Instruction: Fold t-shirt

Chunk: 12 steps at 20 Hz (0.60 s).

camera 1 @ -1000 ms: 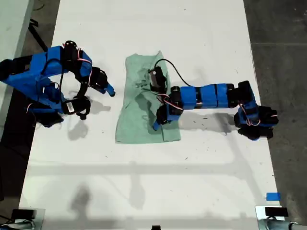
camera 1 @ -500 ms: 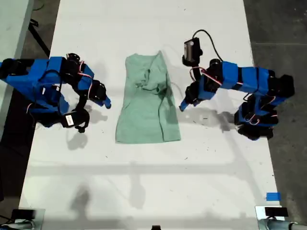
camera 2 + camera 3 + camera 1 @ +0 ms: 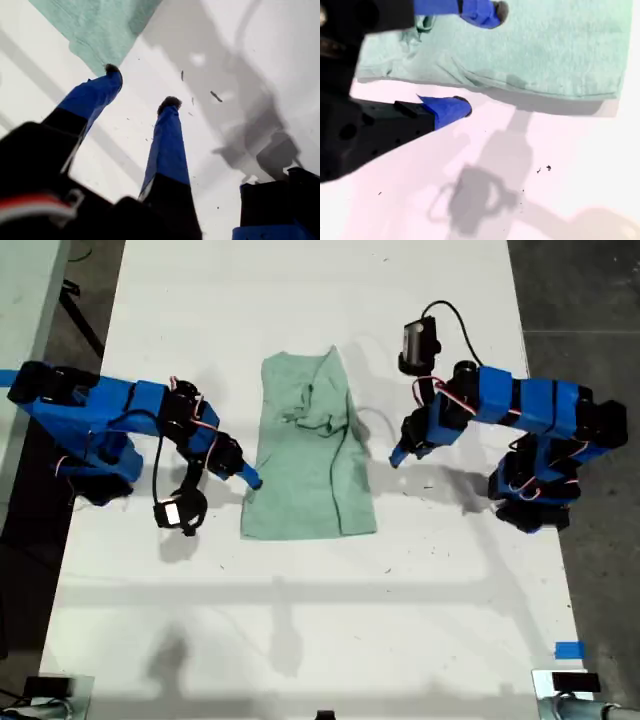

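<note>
The pale mint-green t-shirt (image 3: pixel 310 455) lies as a narrow upright rectangle mid-table, bunched near its far end. In the exterior view's left, my second gripper (image 3: pixel 250 478) reaches the shirt's left edge. It is open, with one fingertip (image 3: pixel 497 11) over the cloth (image 3: pixel 545 50) and the other above the bare table beside the hem. My first gripper (image 3: pixel 397 455) hangs in the exterior view's right, a short gap from the shirt's right edge. It is open and holds nothing (image 3: pixel 141 89); a corner of the t-shirt (image 3: pixel 95 30) lies just beyond one fingertip (image 3: pixel 112 72).
The white table (image 3: pixel 320 590) runs between dark floor on both sides. A blue tape mark (image 3: pixel 568 650) sits near the exterior view's lower right corner. Both arm bases stand at the table's side edges.
The first arm lifted off the shirt and drew back towards the exterior view's right, letting the cloth go. The second arm stretched out to the shirt's left edge.
</note>
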Each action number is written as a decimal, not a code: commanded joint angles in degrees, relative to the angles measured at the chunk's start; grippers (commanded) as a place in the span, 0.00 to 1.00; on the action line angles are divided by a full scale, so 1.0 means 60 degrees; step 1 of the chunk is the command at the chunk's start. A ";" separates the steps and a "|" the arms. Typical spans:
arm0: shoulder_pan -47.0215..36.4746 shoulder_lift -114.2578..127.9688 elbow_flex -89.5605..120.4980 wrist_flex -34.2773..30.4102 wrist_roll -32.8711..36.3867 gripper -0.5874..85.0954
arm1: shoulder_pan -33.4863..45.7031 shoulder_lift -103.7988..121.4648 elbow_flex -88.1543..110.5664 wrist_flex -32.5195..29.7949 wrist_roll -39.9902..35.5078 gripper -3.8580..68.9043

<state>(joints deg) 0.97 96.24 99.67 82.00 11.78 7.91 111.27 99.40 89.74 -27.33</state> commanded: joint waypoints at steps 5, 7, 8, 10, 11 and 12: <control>-0.0044 -0.2080 0.0308 -0.1860 -0.0190 0.31 | -0.0190 0.0615 0.0205 -0.0571 0.0088 0.32; -0.0029 -0.2578 0.0190 -0.2109 -0.0293 0.17 | -0.0220 0.0659 0.0308 -0.0615 0.0132 0.32; -0.0029 -0.2681 0.0190 -0.2212 -0.0366 0.09 | -0.0220 0.0703 0.0366 -0.0645 0.0146 0.31; -0.0029 -0.2607 0.0190 -0.2124 -0.0381 0.03 | -0.0264 0.0791 0.0498 -0.0732 0.0190 0.30; -0.0044 -0.2358 0.0220 -0.1919 -0.0381 0.02 | -0.0278 0.0820 0.0586 -0.0776 0.0220 0.30; -0.0103 -0.2021 0.0308 -0.1655 -0.0396 0.01 | -0.0293 0.0835 0.0630 -0.0806 0.0234 0.30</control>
<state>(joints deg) 0.88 79.63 102.48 69.70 10.02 7.03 113.20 103.45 86.66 -26.63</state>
